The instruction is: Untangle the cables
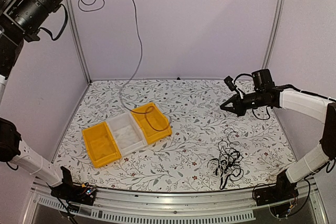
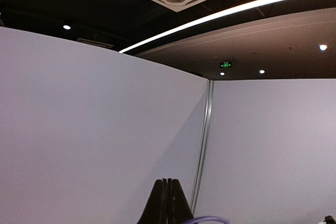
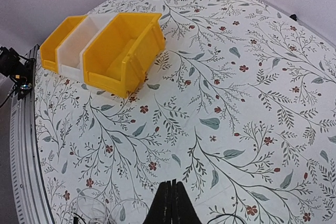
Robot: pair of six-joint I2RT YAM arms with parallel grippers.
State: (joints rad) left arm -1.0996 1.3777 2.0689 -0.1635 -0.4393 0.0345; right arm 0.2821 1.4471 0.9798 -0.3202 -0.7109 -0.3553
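A tangle of thin black cables (image 1: 227,160) lies on the floral table at the near right. Its pale loops (image 3: 100,205) and a black loop (image 3: 220,217) show at the bottom of the right wrist view. One long black cable (image 1: 139,40) rises from the right yellow bin (image 1: 160,138) out of the top of the view, beside my raised left arm. My left gripper (image 2: 167,180) is shut and points at the wall; a lilac cord (image 2: 210,219) runs by its base. My right gripper (image 1: 221,107), also in its wrist view (image 3: 172,183), is shut and empty, above the table beyond the tangle.
Three joined bins stand left of centre: a yellow one (image 1: 90,148), a white one (image 1: 126,135) and the yellow one holding the cable's end. They also show in the right wrist view (image 3: 123,56). White walls enclose the table; a metal rail (image 1: 157,200) runs along the near edge.
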